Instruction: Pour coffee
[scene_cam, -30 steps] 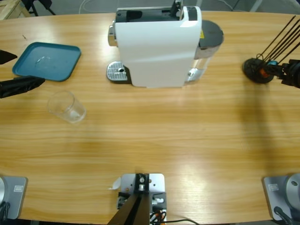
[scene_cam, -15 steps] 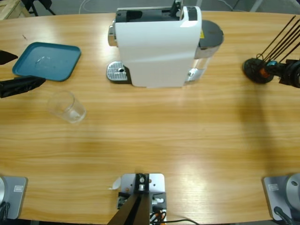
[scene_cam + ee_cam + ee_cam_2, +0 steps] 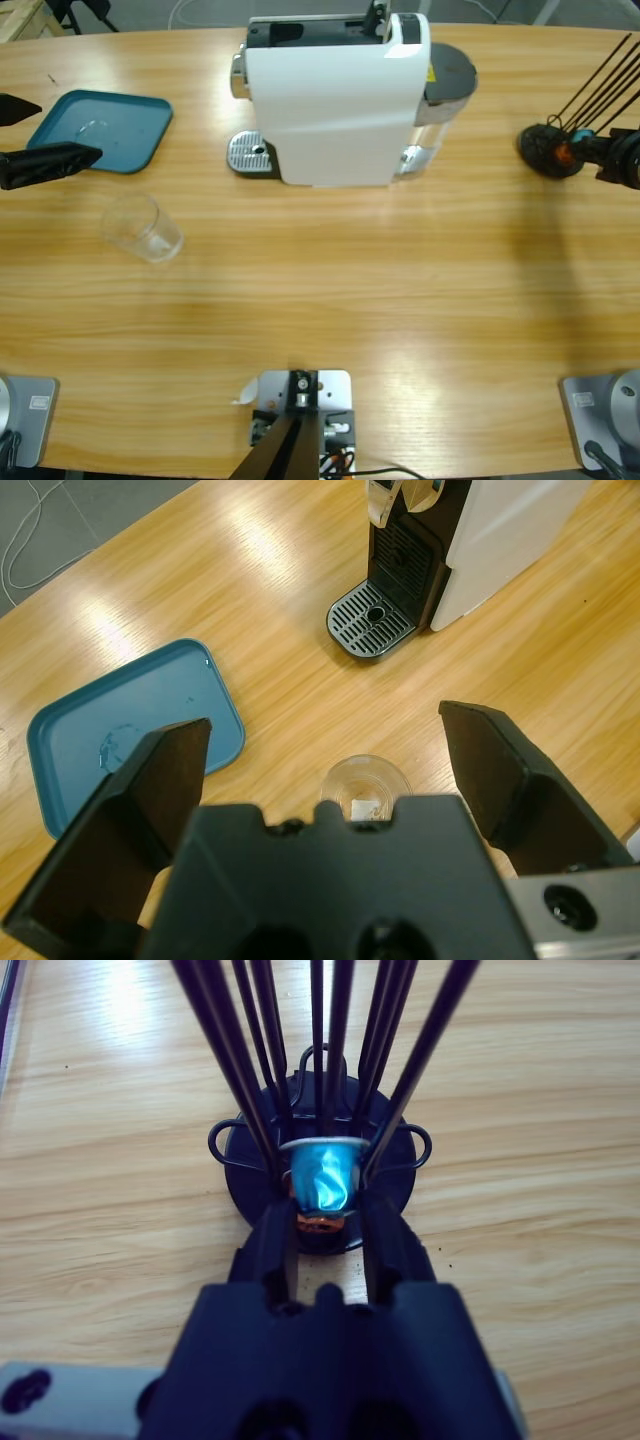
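A white coffee machine [image 3: 335, 100] stands at the upper middle of the high view on the wooden surface [image 3: 330, 290], its round metal drip grate [image 3: 250, 155] at its lower left and a grey-lidded clear tank [image 3: 445, 85] on its right side; a yellow label on that side is too small to read. A teal tray [image 3: 100, 130] lies at the upper left. Just below it stands an empty clear glass [image 3: 143, 227], apart from the tray; no coffee shows in it or anywhere else. The left gripper [image 3: 25, 135] sits at the left edge beside the tray, jaws wide apart and holding nothing, and in the left wrist view the glass lies between them, lower down. At the right edge the right gripper [image 3: 325, 1235] has its jaws narrowed at a blue capsule [image 3: 322, 1175] in a black wire holder [image 3: 548, 150] with thin rods [image 3: 600, 85] fanning upward; whether they grip it I cannot tell.
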